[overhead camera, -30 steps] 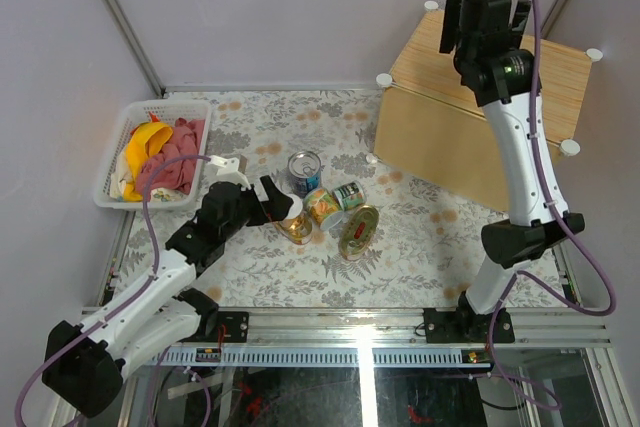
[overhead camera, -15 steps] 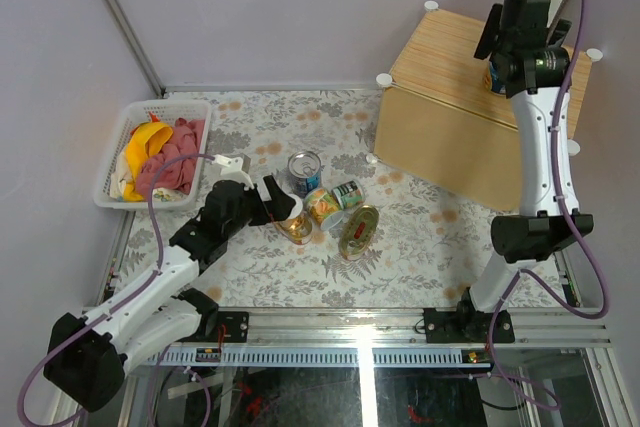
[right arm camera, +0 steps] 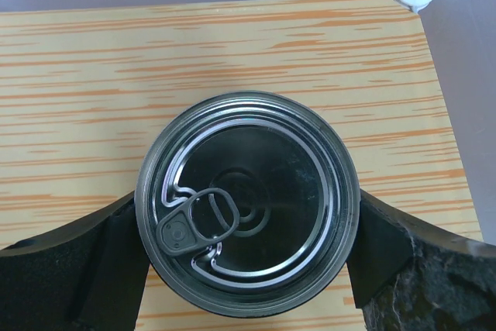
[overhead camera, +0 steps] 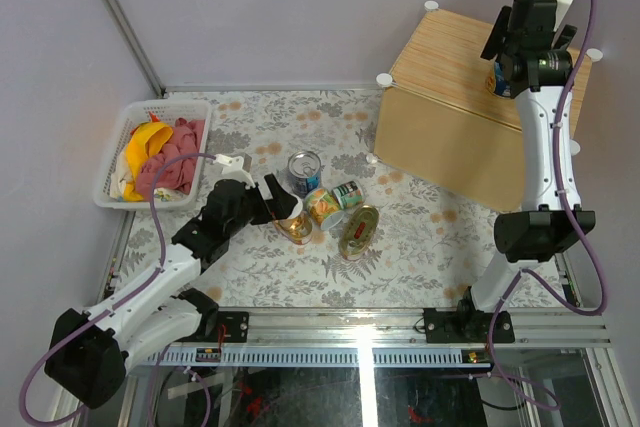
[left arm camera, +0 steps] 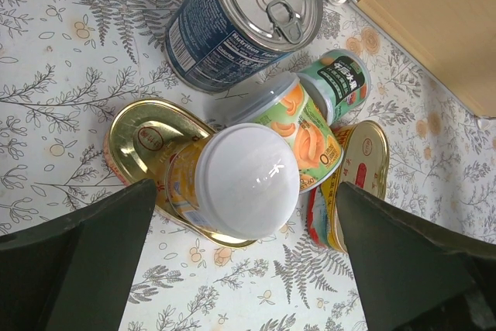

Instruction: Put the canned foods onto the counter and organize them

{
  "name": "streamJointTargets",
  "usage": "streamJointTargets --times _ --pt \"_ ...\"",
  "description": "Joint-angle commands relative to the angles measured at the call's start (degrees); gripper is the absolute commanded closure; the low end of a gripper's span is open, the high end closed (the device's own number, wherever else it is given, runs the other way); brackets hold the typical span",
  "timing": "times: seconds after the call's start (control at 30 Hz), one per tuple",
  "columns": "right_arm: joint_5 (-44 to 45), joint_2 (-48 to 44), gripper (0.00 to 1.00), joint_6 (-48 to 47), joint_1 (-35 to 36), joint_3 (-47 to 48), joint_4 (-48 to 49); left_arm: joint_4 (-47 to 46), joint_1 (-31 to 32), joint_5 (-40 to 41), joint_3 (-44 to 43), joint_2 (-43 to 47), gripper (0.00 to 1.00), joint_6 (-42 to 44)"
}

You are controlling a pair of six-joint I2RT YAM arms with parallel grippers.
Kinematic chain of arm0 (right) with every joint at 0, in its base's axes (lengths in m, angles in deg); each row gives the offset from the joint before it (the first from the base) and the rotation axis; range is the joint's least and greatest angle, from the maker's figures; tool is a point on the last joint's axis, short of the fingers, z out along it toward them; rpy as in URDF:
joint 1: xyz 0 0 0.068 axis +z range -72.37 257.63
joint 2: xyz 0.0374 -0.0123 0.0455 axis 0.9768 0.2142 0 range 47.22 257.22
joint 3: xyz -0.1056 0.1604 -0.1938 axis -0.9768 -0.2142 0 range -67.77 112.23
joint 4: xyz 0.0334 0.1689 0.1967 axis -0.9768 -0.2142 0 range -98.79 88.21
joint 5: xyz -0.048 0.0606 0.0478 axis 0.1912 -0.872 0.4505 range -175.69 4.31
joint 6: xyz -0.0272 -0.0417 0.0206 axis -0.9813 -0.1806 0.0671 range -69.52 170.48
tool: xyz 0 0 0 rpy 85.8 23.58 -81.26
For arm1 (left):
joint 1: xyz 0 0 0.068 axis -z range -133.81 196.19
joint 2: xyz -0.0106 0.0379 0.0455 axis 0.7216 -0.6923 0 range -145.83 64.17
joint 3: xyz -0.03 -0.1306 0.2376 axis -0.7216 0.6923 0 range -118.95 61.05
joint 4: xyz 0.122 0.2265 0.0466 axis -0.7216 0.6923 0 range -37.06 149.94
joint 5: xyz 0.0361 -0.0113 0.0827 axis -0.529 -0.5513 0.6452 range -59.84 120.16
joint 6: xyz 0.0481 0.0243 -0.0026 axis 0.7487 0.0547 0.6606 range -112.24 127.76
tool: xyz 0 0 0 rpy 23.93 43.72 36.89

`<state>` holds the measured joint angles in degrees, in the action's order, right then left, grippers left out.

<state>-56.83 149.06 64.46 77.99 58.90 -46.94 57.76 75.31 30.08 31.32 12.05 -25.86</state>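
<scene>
From above, the right gripper point(overhead camera: 503, 71) holds a blue-labelled silver-topped can point(overhead camera: 496, 82) over the light bamboo-grain wooden counter point(overhead camera: 450, 57), toward its right edge. Left wrist: the left gripper point(left arm camera: 245, 191), jaws spread, flanks a small pale-lidded yellow can point(left arm camera: 246, 180) off the counter's near-left corner. Right wrist: the jaws pinch the blue-labelled can's sides.

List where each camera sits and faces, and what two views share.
Top external: above and behind the arms, looking down at the table; both arms show, left end effector and right end effector.
Left wrist: on the left arm, looking down on clustered cans; its fingers flank a pale-lidded can.
Right wrist: on the right arm, looking straight down at a silver-topped can, counter beneath; its fingers grip it.
Shared: top external and right wrist both show the counter.
</scene>
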Motion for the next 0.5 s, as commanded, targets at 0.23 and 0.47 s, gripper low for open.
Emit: streamJointTargets --times 0.23,0.47 --pt "4.1 -6.2 0.87 -3.8 -1.3 -9.5 17.2 -4.4 -0.4 -0.9 0.3 -0.7 0.0 -0.8" --pt "6.8 -6.2 0.87 -6.0 -2.1 -12.9 24.5 -4.1 -0.4 -0.7 -0.6 -2.0 0.0 -0.1"
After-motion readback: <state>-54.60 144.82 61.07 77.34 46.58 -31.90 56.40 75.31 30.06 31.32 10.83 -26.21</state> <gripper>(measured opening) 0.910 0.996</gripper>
